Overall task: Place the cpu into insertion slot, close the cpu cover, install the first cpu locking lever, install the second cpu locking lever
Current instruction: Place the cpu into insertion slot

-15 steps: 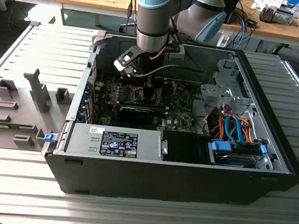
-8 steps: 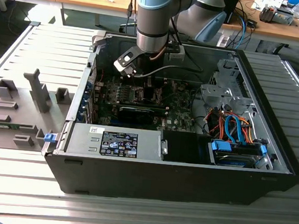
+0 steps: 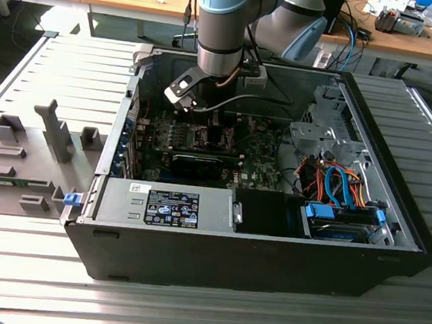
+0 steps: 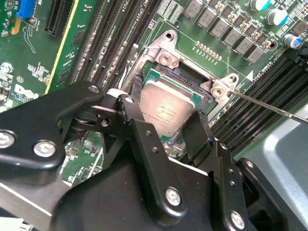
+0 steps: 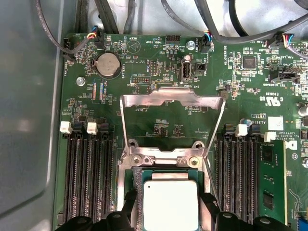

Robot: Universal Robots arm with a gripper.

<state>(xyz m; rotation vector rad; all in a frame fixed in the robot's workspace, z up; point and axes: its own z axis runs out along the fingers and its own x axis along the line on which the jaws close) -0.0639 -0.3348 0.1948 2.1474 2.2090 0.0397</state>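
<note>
Hand (image 4: 163,118) at cpu (image 4: 166,103), seemingly in insertion slot (image 4: 191,83); cpu cover (image 5: 171,97) open.

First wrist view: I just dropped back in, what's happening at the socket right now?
The arm reaches down into the open computer case. Its hand is shut on the cpu by two opposite edges, right at the insertion slot. Whether the chip is fully seated cannot be told. The cpu cover is flipped open, lying back over the green board. A thin locking lever stands free beside the slot, so nothing is closed or latched yet.
</note>
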